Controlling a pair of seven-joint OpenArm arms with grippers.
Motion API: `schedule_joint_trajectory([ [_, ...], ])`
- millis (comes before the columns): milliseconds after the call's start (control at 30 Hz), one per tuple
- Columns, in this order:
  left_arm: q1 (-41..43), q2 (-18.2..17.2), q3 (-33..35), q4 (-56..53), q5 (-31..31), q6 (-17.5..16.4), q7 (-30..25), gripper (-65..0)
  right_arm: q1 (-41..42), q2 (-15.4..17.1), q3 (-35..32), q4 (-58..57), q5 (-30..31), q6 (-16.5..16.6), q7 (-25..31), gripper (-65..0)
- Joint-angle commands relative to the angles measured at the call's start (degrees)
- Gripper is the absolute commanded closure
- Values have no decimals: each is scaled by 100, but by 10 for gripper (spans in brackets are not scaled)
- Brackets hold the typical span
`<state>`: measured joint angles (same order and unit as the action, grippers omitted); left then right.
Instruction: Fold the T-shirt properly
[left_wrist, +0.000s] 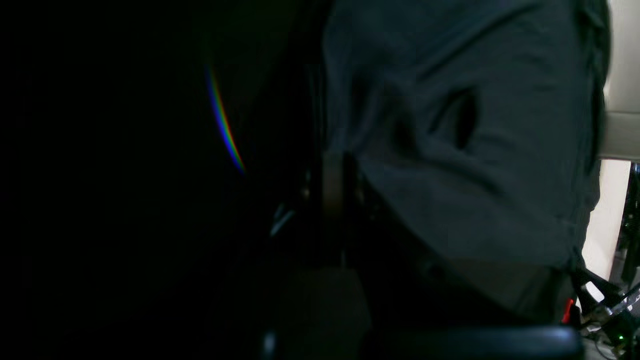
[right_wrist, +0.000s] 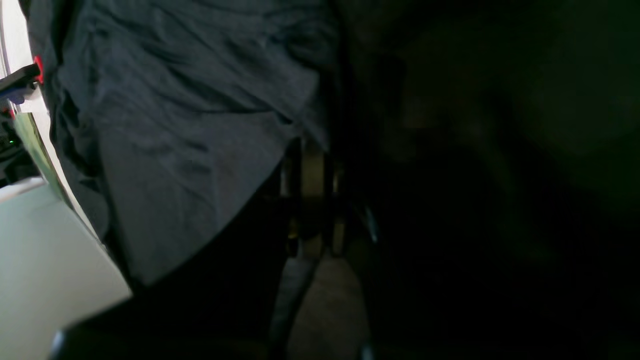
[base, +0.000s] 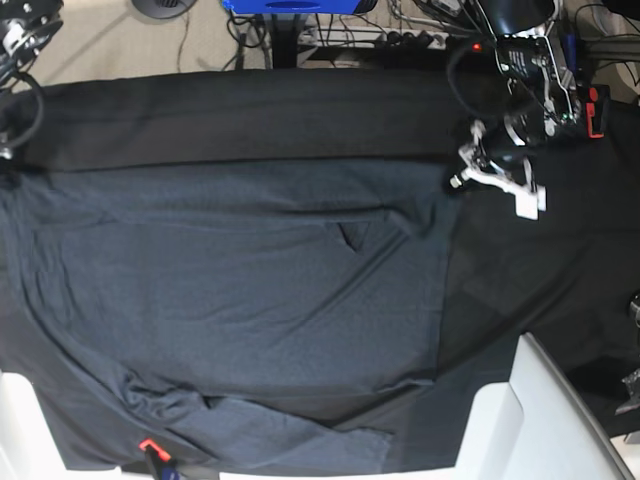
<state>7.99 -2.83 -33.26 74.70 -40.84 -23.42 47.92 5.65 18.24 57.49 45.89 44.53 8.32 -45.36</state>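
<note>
While I hold at the far edge: my left tool (base: 462, 172) is closed on the T-shirt (base: 250, 290) at its far corner; fabric drapes over my left wrist view.
Right tool: closed (right_wrist: 312, 150), with T-shirt fabric lying right at its fingers; I cannot tell whether it is gripped. In the base view this tool is in sight at the upper right.
T-shirt: spread wide and wrinkled over the black tablecloth (base: 540, 270) on the table, one small triangular fold near its middle, a bunched part at the near edge.
Around: cables (base: 400, 35) and a blue object (base: 290, 6) beyond the far edge; white panels (base: 520, 420) at the near corners.
In the way: the cloth itself hides most of both wrist views.
</note>
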Motion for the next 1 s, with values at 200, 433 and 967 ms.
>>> schedule_joint_trajectory([
  [200,173,-38,-283,429,-79,-36,47,0,-279,53,13,805,122,43,-31,0],
  [433,331,-47,-336,667,-79,-36,434,0,-402,53,13,980,122,52,-224,0],
  [967,1087,-55,-336,1291,-79,-36,425,0,-1009,53,22,1156,131,61,-365,0],
])
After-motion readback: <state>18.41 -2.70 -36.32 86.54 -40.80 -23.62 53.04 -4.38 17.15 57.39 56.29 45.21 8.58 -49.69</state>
